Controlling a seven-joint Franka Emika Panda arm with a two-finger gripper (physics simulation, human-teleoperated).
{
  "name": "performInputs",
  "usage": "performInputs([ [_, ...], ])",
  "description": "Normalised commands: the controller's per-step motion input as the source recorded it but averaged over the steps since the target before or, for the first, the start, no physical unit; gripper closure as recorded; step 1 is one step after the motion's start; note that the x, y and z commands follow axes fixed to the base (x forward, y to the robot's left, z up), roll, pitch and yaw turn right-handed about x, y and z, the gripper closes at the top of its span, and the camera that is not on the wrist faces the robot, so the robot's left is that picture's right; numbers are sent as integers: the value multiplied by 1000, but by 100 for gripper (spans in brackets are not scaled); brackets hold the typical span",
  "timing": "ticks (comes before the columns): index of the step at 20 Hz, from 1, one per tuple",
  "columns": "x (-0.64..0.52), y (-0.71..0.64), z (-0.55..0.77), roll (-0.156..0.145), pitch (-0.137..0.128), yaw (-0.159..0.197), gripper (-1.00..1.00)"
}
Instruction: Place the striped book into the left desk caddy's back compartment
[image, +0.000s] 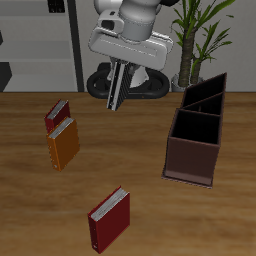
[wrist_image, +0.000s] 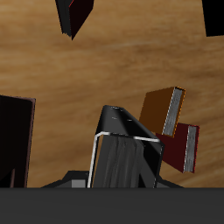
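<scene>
The pincer (image: 117, 78) is clenched on the striped book (image: 118, 96). The book hangs down from it, standing on end and a little tilted. It is up in the air over the far part of the surface (image: 140, 190). It does not touch the wood.

In the wrist view the striped book (wrist_image: 127, 162) fills the space close to the camera. You can see its dark cover with thin stripes and a pale edge.

The left desk caddy (image: 190, 158) stands on the surface, well apart from the held book. It is a dark brown box with slanted walls. Its low reddish-brown face is on the near side. The back compartment (image: 207, 98) is the dark part on the far side, with the taller walls. Nothing can be seen inside it. In the wrist view only a dark wall of the caddy (wrist_image: 16, 140) shows.

Three other books stand upright on the surface. A dark red book (image: 57, 113) and an orange book (image: 64, 143) stand just beside each other, well apart from the caddy. One more red book (image: 109, 220) stands alone close to the near edge.

A green plant (image: 205, 30) stands behind the surface, far back.
</scene>
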Motion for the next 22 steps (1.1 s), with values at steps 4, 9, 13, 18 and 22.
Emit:
performInputs([
  [4,-571,500,4,-17,-41,18,100],
  [9,-484,518,-99,36,-30,15,100],
  [13,-399,496,-130,95,-25,44,100],
  [18,-267,310,-96,-12,-3,6,100],
  [22,-121,238,-11,41,12,-13,100],
])
